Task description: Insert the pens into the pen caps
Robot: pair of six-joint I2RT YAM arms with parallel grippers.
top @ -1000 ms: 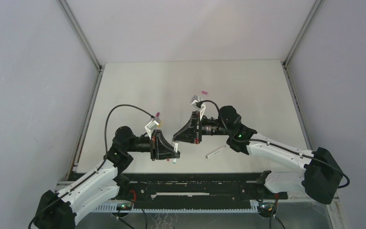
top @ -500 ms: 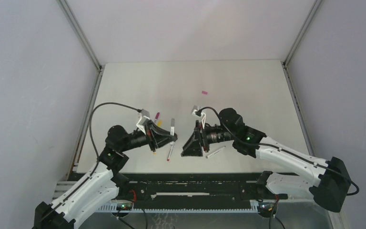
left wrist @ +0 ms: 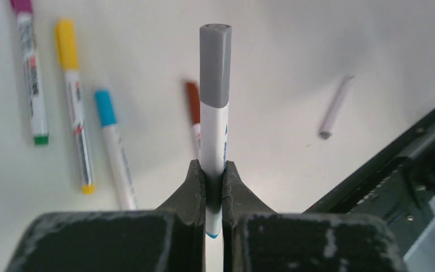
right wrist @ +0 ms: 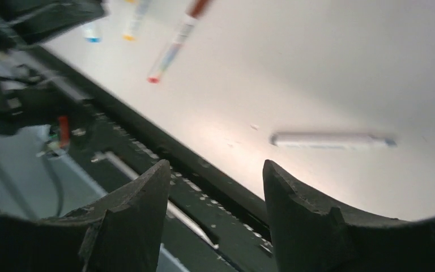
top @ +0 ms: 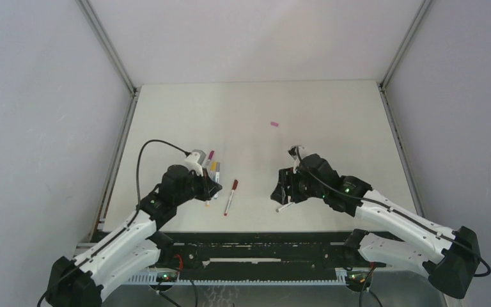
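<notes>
Left gripper (left wrist: 211, 169): jaws clamped on the grey-capped pen (left wrist: 214, 107), long axis across the fingers, cap pointing up, over the table's (top: 332, 115) near left. I cannot read the blurred barrel print. I count four capped pens lying below: magenta pen (left wrist: 29, 73), yellow pen (left wrist: 73, 102), blue pen (left wrist: 113, 153) and dark red pen (left wrist: 192, 105). One bare pen (right wrist: 331, 140) lies by the near edge. The right gripper (right wrist: 215, 167) is just beside it, jaws apart and empty. One pink cap (top: 273, 123) lies well apart.

Both arms share white shells over black joints: left arm (top: 118, 240), right arm (top: 399, 220). A thin black cable (top: 142, 160) arcs off the left wrist, and a small green light (top: 348, 189) dots each wrist. The left tool (left wrist: 213, 190) and right tool (right wrist: 215, 187) are matte black, with edges scuffed grey.
</notes>
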